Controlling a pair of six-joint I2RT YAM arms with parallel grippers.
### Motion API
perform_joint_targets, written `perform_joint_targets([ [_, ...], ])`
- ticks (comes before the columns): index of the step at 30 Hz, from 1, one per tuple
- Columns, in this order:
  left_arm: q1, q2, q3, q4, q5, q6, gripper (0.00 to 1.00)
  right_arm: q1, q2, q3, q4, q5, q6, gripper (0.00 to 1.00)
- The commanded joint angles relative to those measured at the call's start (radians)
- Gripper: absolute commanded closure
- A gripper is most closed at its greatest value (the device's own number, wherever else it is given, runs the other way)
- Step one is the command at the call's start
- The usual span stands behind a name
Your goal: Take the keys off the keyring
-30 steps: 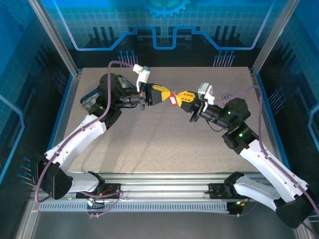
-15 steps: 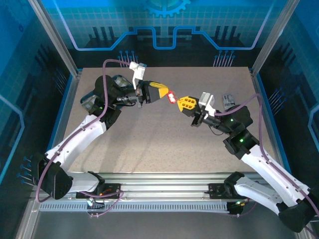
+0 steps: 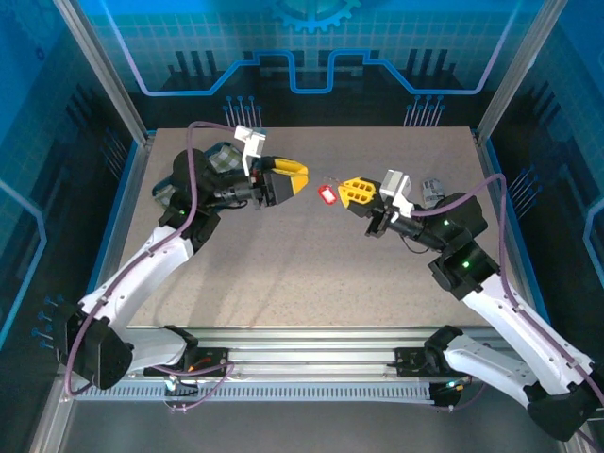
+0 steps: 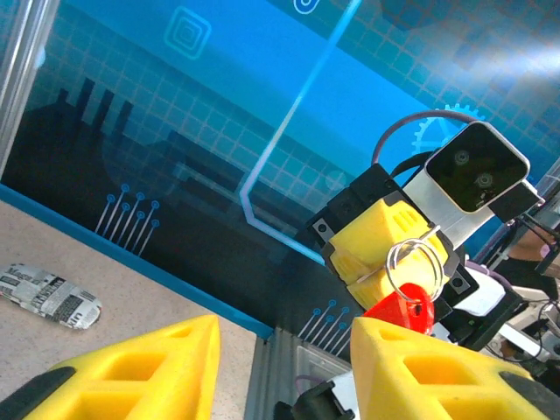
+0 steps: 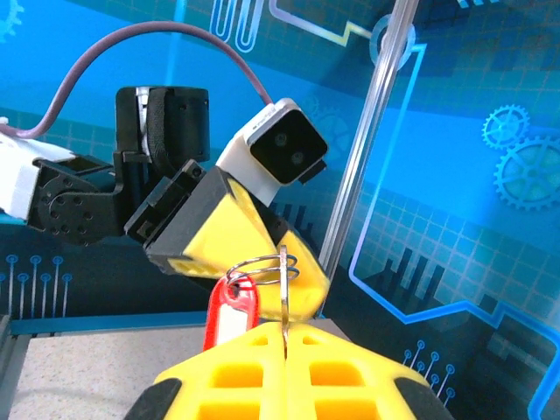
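Top external view, near to far: the aluminium rail (image 3: 311,344) at the near edge carries both arm bases. From it the left arm (image 3: 142,274) and right arm (image 3: 505,307) extend inward over the speckled table (image 3: 311,274) and face each other tip to tip above its far half. The left gripper (image 3: 302,178) has its yellow fingers spread with nothing between them, and stands just apart from the keyring (image 3: 327,194). The right gripper (image 3: 344,192) has its fingers pressed together on a key on the keyring, so that the red tag juts from its tip toward the left gripper, clear of the table. Just behind the right arm's wrist, a grey-and-black patterned cylinder (image 3: 432,188) lies on the table. Left wrist view: the two yellow fingers sit wide apart at the lower edge; beyond them the ring hangs from the key in the right gripper's closed tip, with the red tag hanging below it. Right wrist view: the closed fingers meet along a central seam in which the key is pinched edge-on; the tag hangs left of the seam, and the left gripper's open end lies beyond it
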Motion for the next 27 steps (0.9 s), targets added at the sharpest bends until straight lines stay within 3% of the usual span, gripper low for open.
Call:
perform_joint_targets([
  [1, 0.008, -0.034, 0.025, -0.004, 0.034, 0.027, 0.53, -0.039, -0.002, 0.058, -0.081, -0.116, 0.022, 1.00],
  [6, 0.009, -0.014, 0.076, 0.005, 0.117, -0.003, 0.48, -0.077, 0.032, 0.107, -0.147, -0.245, 0.053, 1.00],
  [12, -0.008, 0.021, 0.096, 0.039, 0.171, -0.054, 0.47, -0.085, 0.061, 0.118, -0.156, -0.296, 0.047, 1.00],
  [17, -0.050, 0.037, 0.116, -0.052, 0.179, 0.014, 0.47, -0.086, 0.075, 0.127, -0.149, -0.298, 0.053, 1.00],
  [27, -0.066, 0.055, 0.131, -0.056, 0.180, 0.016, 0.54, -0.090, 0.083, 0.130, -0.147, -0.304, 0.062, 1.00],
])
